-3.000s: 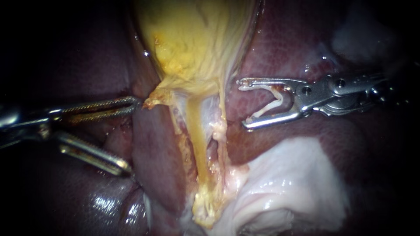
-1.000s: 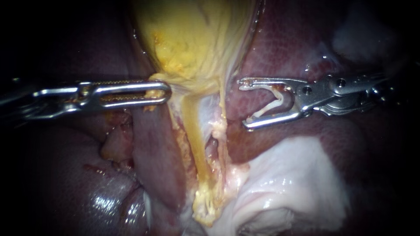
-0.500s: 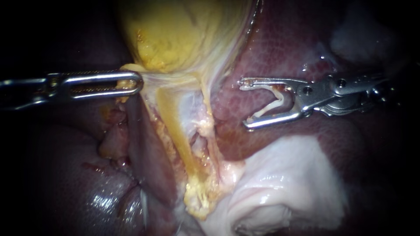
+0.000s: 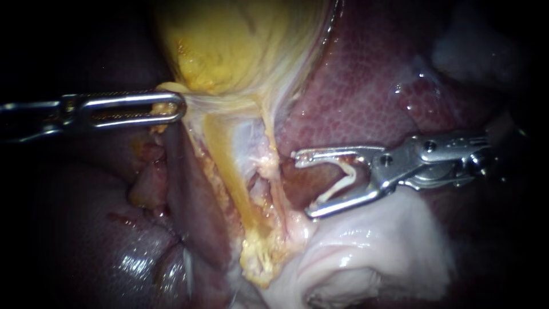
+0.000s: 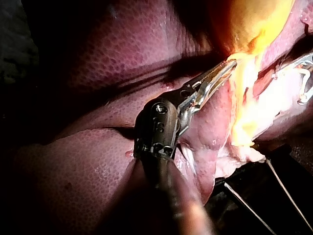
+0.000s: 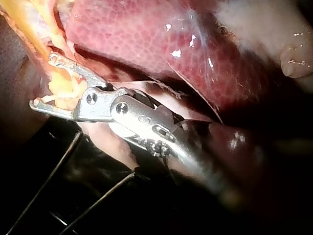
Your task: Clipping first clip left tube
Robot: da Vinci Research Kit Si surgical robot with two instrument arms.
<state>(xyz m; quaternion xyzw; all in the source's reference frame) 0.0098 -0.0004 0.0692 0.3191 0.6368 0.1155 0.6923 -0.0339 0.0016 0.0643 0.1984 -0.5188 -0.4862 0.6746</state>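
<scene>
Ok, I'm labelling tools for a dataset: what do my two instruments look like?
Left instrument: shiny steel, long narrow slotted jaws with fine teeth, dark wrist housing. Right instrument: shiny steel, shorter plain jaws with hooked tips, round pivot pins.

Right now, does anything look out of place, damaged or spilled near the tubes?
Nothing stands out. The left instrument holds the gallbladder by its lower edge, taut. The right instrument holds a white clip, spread open, beside the tubes and around none yet. No tear or spill shows.
</scene>
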